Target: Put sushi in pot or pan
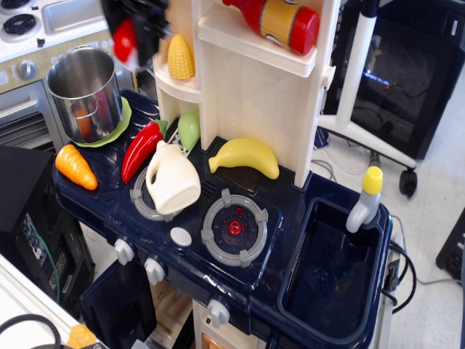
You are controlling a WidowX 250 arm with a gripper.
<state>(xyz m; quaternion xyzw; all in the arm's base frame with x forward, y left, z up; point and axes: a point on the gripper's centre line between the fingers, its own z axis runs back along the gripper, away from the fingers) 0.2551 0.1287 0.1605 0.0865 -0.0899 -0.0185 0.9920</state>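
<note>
My gripper (129, 40) is at the top left, blurred by motion, shut on the sushi (124, 39), a small red-topped piece. It holds the sushi in the air just above and to the right of the shiny steel pot (86, 93). The pot stands upright on a green mat at the back left of the toy stove. Most of the arm is out of the frame.
A red chili pepper (141, 149), white jug (172, 179), orange carrot (75, 166), yellow banana (244, 156) and green item (189, 129) lie on the dark blue toy kitchen top (287, 211). A corn cob (181, 57) and ketchup bottle (280, 21) sit on the cream shelf. A sink basin (330, 269) is at right.
</note>
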